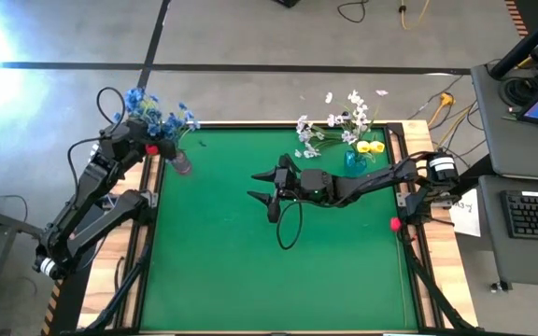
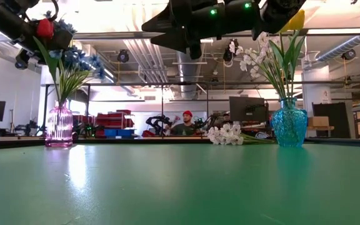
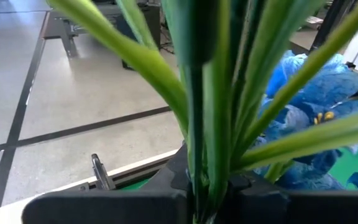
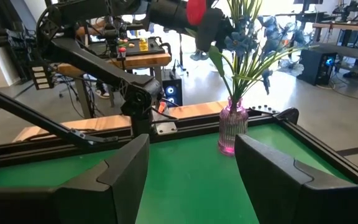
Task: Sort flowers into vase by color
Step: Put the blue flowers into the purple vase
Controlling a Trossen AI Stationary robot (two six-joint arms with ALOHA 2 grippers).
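Note:
A pink vase (image 1: 181,164) stands at the mat's far left corner with blue flowers (image 1: 159,112) in it. Above it, my left gripper (image 1: 160,149) is shut on a red tulip (image 2: 44,28). At the far right a blue vase (image 2: 289,124) holds white blossoms (image 2: 254,55) and yellow tulips (image 1: 371,147). Beside that vase a white spray (image 2: 226,134) lies flat on the mat. My right gripper (image 1: 258,185) hangs open over the mat's middle, pointing at the pink vase (image 4: 231,127), with nothing between its fingers. My left gripper pinches the tulip's green stem (image 3: 205,180) between its two fingers, close below the red head (image 4: 196,11). The fingers come almost level from the table's left side. Stem and leaf (image 2: 47,62) slant down into the bunch in the pink vase; its lower end is hidden there.
A raised frame (image 1: 278,125) runs round the green mat (image 1: 250,271). The mat's middle and near half are bare. Beyond the table are a desk with a keyboard (image 1: 537,213) on the right, cables on the floor, and a person (image 2: 185,125) far behind.

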